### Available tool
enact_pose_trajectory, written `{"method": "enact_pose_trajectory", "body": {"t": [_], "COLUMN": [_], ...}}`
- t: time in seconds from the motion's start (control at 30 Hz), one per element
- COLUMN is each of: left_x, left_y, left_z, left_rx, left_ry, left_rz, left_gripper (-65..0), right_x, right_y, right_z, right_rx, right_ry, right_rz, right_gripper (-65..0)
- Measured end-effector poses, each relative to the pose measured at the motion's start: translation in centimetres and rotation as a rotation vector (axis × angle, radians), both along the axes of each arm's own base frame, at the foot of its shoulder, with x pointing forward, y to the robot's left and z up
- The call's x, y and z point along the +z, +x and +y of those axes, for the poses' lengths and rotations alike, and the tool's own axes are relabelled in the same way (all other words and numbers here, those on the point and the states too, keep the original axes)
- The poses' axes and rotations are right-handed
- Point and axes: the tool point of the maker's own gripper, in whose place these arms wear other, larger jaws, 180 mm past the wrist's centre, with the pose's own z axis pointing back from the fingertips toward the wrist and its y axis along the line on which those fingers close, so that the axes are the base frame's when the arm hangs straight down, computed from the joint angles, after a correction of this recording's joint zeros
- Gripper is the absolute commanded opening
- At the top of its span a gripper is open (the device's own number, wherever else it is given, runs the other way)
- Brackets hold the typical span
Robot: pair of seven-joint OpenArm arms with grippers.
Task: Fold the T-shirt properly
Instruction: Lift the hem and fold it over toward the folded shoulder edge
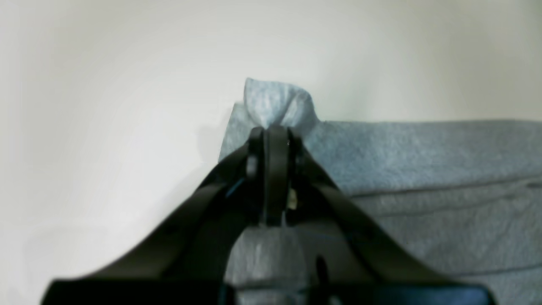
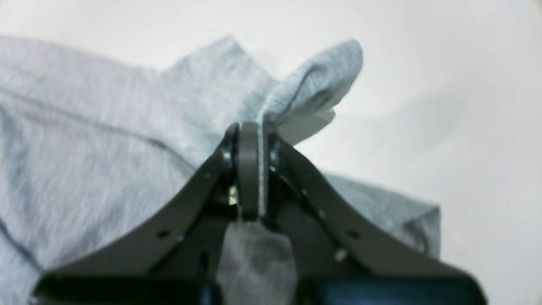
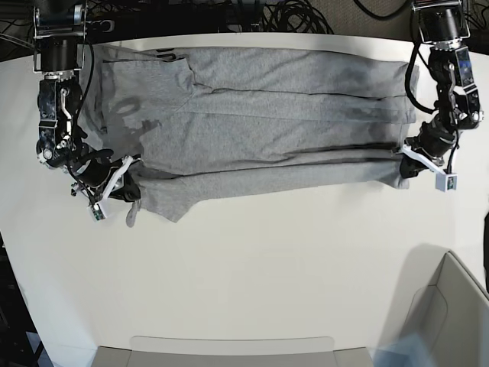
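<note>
The grey T-shirt (image 3: 267,122) lies across the far half of the white table (image 3: 267,260) as a long band, with its near edge folded over. In the base view my left gripper (image 3: 403,164) sits at the band's right end. It is shut on a pinched corner of the T-shirt (image 1: 277,103), as the left wrist view (image 1: 275,131) shows. My right gripper (image 3: 131,187) is at the band's near-left end. It is shut on a raised fold of the T-shirt (image 2: 313,84), seen close up in the right wrist view (image 2: 250,129). No lettering shows.
A grey bin (image 3: 451,306) stands at the near right corner. A pale tray edge (image 3: 229,348) runs along the table's front. Black cables (image 3: 252,14) lie behind the table's far edge.
</note>
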Motion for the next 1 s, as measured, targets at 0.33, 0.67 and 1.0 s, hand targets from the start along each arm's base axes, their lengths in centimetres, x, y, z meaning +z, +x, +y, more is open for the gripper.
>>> {"method": "enact_pose_trajectory", "body": {"t": [0.33, 0.67, 1.0], "left_x": [1.8, 2.1, 1.9], "left_y": [-1.2, -3.7, -5.8], "left_z": [-1.7, -1.0, -0.9], "left_rx": [-0.064, -0.057, -0.065], "left_ry": [0.033, 0.06, 0.082], "left_rz": [-0.04, -0.009, 0.016], "left_gripper": [-65.0, -65.0, -65.0], "right_x": [1.8, 3.1, 3.6], "right_y": [-3.1, -6.1, -9.0], "right_z": [-0.4, -1.7, -1.3], "right_rx": [0.001, -0.029, -0.007], "right_ry": [-0.03, -0.066, -0.092], "right_rz": [-0.034, -0.05, -0.049], "right_gripper": [-65.0, -65.0, -65.0]}}
